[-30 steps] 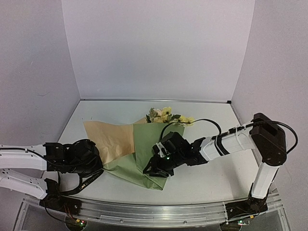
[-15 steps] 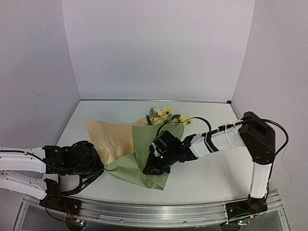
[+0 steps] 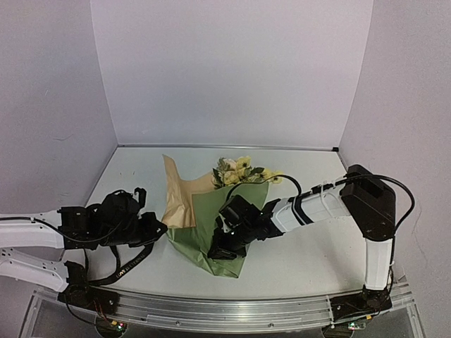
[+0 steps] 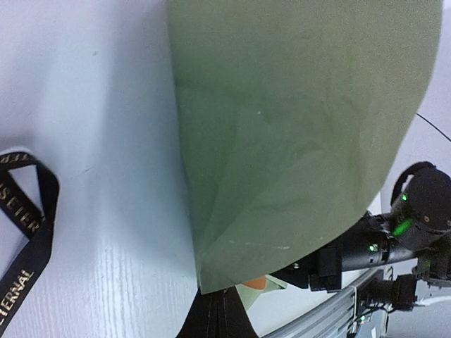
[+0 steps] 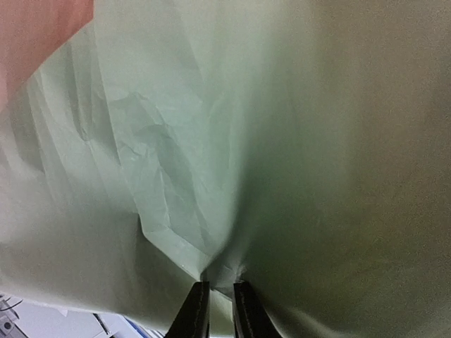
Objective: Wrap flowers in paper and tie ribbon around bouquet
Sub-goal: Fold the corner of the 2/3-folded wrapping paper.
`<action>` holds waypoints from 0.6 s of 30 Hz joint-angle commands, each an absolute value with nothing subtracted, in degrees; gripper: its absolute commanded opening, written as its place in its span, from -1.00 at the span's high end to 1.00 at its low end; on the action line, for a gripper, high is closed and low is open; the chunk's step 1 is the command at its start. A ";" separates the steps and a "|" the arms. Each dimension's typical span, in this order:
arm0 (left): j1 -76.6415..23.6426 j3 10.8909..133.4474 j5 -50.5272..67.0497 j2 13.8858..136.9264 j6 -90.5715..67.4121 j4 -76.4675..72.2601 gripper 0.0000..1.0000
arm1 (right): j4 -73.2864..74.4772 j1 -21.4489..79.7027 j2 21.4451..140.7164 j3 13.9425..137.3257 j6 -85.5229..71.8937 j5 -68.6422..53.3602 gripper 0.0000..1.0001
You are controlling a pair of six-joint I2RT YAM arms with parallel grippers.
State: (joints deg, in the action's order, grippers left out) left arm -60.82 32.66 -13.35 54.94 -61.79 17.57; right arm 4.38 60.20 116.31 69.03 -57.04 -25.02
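Top external view: the pale surface (image 3: 310, 176) carries everything. The paper (image 3: 211, 218) is the biggest item, lying mid-surface and half folded. Its olive face covers the stems, and the left flap stands up with its tan face toward the camera.

The flowers (image 3: 243, 169) poke out of the far end of the fold, with blooms and leaves visible and the stems hidden under the paper. The ribbon (image 3: 132, 262) lies loose on the surface under your left arm, well apart from the bundle. In the left wrist view it shows as a black loop with pale lettering (image 4: 35, 236), with nothing tied.

Your left hand (image 3: 156, 231) is at the lower-left edge of the paper. The left wrist view has the paper's corner (image 4: 296, 141) running down into the closed fingers (image 4: 215, 313), so I read it as clamped on that corner and holding the flap up.

Your right hand (image 3: 220, 250) is pressed down on the near end of the bundle. In the right wrist view its tips (image 5: 220, 287) are almost together, with a crease of olive paper (image 5: 246, 141) pinched between them.

My read on progress:
- Flowers are on the sheet and one side is folded over
- The second flap is raised but not yet laid across, so the cone isn't closed
- All the ribbon work is left: pick it up, pass it round, tie it

Call it roughly mid-wrap
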 commanded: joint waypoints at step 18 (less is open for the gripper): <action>-61.66 41.82 -14.40 67.12 -63.58 20.56 -0.49 | 6.84 60.73 117.81 67.90 -55.93 -21.95 0.49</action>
